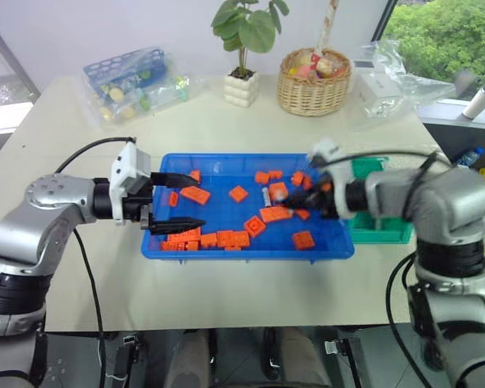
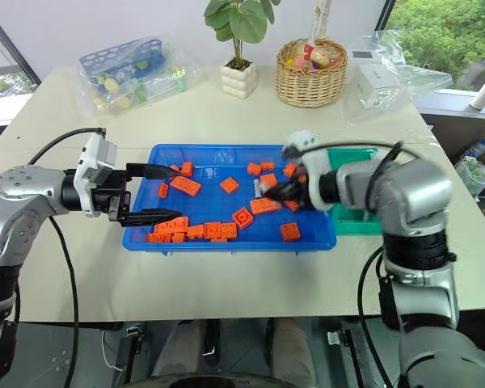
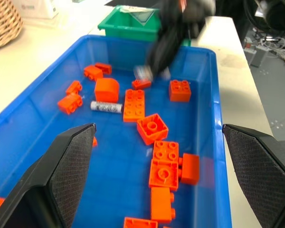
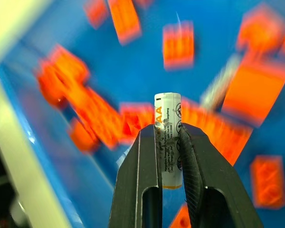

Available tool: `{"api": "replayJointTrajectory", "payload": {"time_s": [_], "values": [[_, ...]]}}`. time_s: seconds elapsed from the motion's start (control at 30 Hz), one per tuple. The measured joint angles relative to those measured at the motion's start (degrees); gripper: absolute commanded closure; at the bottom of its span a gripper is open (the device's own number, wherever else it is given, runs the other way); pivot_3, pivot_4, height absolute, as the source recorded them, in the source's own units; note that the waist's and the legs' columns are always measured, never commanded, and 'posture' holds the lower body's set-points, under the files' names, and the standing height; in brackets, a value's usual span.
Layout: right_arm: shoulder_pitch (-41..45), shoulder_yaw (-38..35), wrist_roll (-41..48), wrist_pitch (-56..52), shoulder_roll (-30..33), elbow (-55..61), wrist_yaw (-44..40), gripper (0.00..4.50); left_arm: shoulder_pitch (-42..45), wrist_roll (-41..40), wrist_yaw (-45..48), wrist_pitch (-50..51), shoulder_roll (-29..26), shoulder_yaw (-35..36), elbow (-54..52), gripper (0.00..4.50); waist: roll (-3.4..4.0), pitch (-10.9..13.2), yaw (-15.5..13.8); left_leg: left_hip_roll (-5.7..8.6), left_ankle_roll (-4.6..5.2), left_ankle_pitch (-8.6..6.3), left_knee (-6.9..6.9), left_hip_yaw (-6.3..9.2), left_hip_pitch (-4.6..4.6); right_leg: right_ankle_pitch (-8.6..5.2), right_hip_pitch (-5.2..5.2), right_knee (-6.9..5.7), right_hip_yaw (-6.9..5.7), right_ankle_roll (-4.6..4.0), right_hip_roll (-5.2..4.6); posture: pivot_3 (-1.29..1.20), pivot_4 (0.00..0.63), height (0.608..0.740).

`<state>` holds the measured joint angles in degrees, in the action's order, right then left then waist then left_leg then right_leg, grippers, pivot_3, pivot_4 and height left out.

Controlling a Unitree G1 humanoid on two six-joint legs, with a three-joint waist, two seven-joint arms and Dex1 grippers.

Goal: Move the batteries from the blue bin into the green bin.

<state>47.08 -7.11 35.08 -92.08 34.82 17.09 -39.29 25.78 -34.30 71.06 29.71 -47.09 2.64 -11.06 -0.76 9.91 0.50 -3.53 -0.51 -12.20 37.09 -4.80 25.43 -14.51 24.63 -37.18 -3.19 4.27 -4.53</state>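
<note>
Cream tabletop (image 1: 226, 129) is carrying the blue bin (image 1: 246, 252), green bin (image 1: 380, 230) touching its right wall. Above its right half, the right gripper (image 4: 170, 137) is pinching one battery (image 4: 168, 137) upright; another battery (image 3: 106, 107) is lying among orange bricks (image 1: 196, 195). Left gripper (image 1: 186, 202) is hovering spread over the bin's left edge.

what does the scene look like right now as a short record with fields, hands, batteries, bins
right hand: shut on a battery, held above the blue bin
left hand: open, holding nothing, over the blue bin's left end
battery left in blue bin: one lying flat among the orange bricks
green bin: beside the blue bin's right end, partly behind the right arm
progress: carried battery not yet over the green bin
</note>
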Motion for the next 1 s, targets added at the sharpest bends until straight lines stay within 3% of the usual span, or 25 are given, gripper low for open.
{"api": "replayJointTrajectory", "payload": {"time_s": [0.1,0.23,0.43,0.47,0.5,0.67,0.8,0.9,1.0], "values": [[0.85,-2.86,-0.93,0.03,6.13,-1.48,1.95,4.44,0.76,0.1,0.55,-0.28,0.64,-1.35,1.33,0.0,-0.01,0.0,-0.43,0.04,0.01,0.0,0.01,-0.03,0.03,-0.03,0.0,0.09,0.01,-0.05,-0.05,0.0,0.15,0.736],[-5.95,-3.45,-3.54,3.62,15.7,-3.34,2.79,4.44,2.29,0.59,1.22,-1.26,1.79,-2.06,2.42,0.0,-0.01,0.0,-0.92,0.04,0.02,-0.01,0.02,-0.07,0.03,-0.08,0.0,0.12,0.03,-0.13,-0.06,0.0,0.15,0.736],[-14.05,-1.73,-8.35,14.05,20.43,-6.4,3.63,1.55,3.45,1.35,1.67,-1.89,2.79,-3.02,3.88,0.0,0.0,0.01,-0.5,0.02,0.02,-0.01,0.02,-0.09,-0.01,0.0,0.02,0.09,0.05,0.0,-0.01,0.0,0.15,0.736],[-14.04,-1.26,-8.76,15.71,20.41,-6.66,3.56,1.19,3.52,1.38,1.75,-1.95,2.8,-3.12,4.08,0.0,0.0,0.01,-0.31,0.01,0.02,-0.01,0.02,-0.08,-0.01,0.0,0.03,0.08,0.05,0.01,0.0,0.0,0.15,0.736],[-13.96,-0.99,-8.91,16.85,20.3,-6.67,3.43,1.19,3.59,1.41,1.82,-1.98,2.8,-3.18,4.16,0.0,0.0,0.01,-0.16,0.01,0.02,-0.01,0.02,-0.06,0.0,0.0,0.03,0.08,0.05,0.01,0.02,0.0,0.15,0.736],[-9.07,0.35,-8.41,22.14,16.99,-6.6,2.24,1.19,3.91,1.61,1.93,-2.08,2.75,-3.43,4.26,0.0,0.03,0.02,0.24,-0.01,0.02,-0.01,0.01,-0.05,0.0,0.0,0.03,0.07,0.05,0.01,0.04,0.0,0.15,0.736],[-1.52,4.03,-3.57,17.58,4.81,-3.59,2.71,1.19,3.76,1.74,1.78,-2.29,2.61,-3.33,4.13,0.0,0.01,0.01,0.53,-0.1,0.02,-0.01,-0.01,0.01,-0.02,0.0,0.03,0.0,0.05,0.0,0.15,0.0,0.15,0.736],[-0.92,5.49,-2.0,10.23,-5.08,-4.4,6.21,1.19,3.69,1.79,1.35,-2.36,2.62,-3.28,4.0,0.0,0.01,0.01,-0.09,-0.06,0.02,0.0,0.03,0.04,0.09,0.0,0.04,-0.02,0.02,0.0,0.11,0.0,0.15,0.736],[-1.44,7.46,-1.69,7.02,-9.24,-4.77,8.62,1.19,3.28,1.78,1.08,-2.35,2.17,-3.04,3.93,0.0,0.01,0.02,-0.74,0.02,0.02,0.0,0.08,-0.03,0.13,0.01,0.04,0.04,0.02,0.02,-0.03,0.0,0.15,0.736]]}}
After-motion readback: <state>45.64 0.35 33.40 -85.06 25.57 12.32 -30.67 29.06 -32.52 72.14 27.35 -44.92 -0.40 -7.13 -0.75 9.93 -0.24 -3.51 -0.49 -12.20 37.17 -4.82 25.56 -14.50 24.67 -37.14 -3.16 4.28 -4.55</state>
